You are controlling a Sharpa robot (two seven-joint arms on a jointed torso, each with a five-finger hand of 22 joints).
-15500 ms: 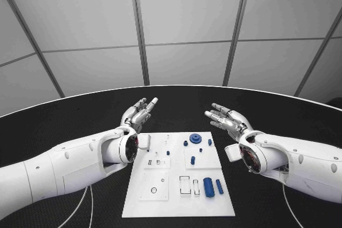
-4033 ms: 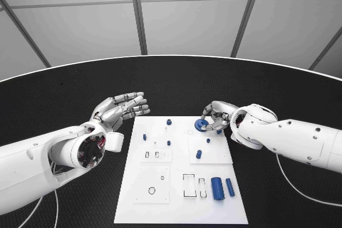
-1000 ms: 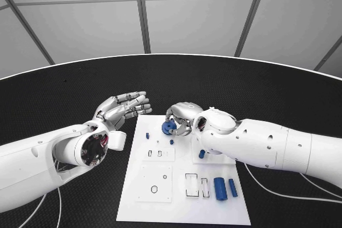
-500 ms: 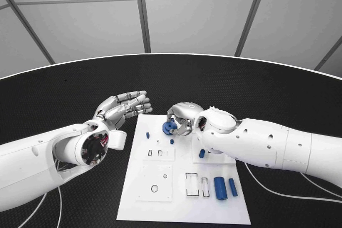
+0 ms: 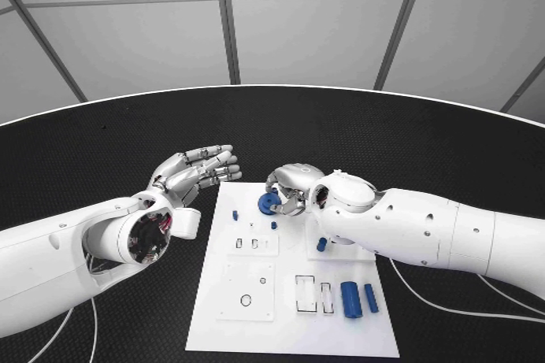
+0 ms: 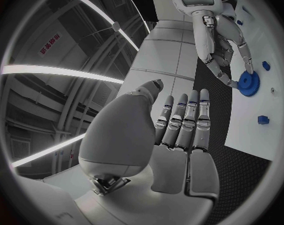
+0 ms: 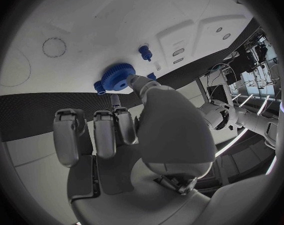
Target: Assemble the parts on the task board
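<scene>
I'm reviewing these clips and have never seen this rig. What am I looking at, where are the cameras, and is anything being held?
It is a two-armed robot at a black table. One picture looks down from its head; the two round ones come from cameras at its wrists. A white board lies on the table with small blue parts, such as two cylinders near its front edge. The right robot hand holds a blue gear by its fingertips over the board's far end. The left robot hand hovers beside the board, fingers straight, holding nothing.
</scene>
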